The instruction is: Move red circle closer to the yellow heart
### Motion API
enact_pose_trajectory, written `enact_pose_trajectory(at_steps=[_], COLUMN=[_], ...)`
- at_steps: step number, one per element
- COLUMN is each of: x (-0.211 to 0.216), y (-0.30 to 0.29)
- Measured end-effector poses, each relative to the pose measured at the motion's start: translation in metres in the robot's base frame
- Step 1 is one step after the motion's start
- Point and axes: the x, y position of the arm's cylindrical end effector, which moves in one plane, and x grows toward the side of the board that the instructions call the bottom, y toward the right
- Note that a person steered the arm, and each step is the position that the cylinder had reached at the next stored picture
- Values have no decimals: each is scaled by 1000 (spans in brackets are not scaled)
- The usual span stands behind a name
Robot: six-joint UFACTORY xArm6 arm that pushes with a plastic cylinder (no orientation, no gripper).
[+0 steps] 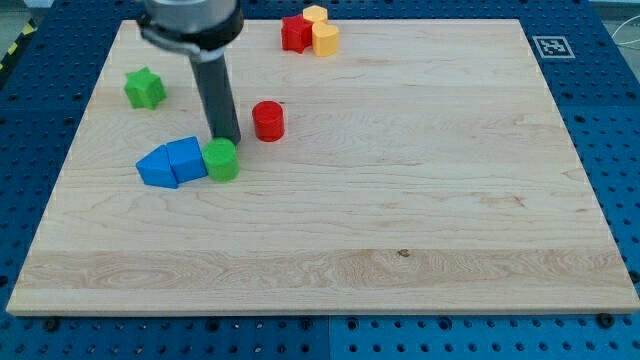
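The red circle (268,120), a short cylinder, stands on the wooden board left of centre, toward the view's top. The yellow heart (325,38) sits near the top edge, touching a red star-like block (295,33) on its left and another yellow block (315,14) behind it. My tip (227,138) is just left of the red circle, a small gap apart, and right behind the green cylinder (221,159). The rod rises up to the arm at the view's top.
Two blue blocks (171,163) lie side by side, touching the green cylinder's left. A green star (145,88) sits at the far left. The board's edge (320,310) runs along the bottom, with blue pegboard around.
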Motion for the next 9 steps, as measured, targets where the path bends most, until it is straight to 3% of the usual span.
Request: enact_pose_trajectory(at_steps=[1,5,8,9], x=[20,-29,-60,-63], y=[20,65,58,31])
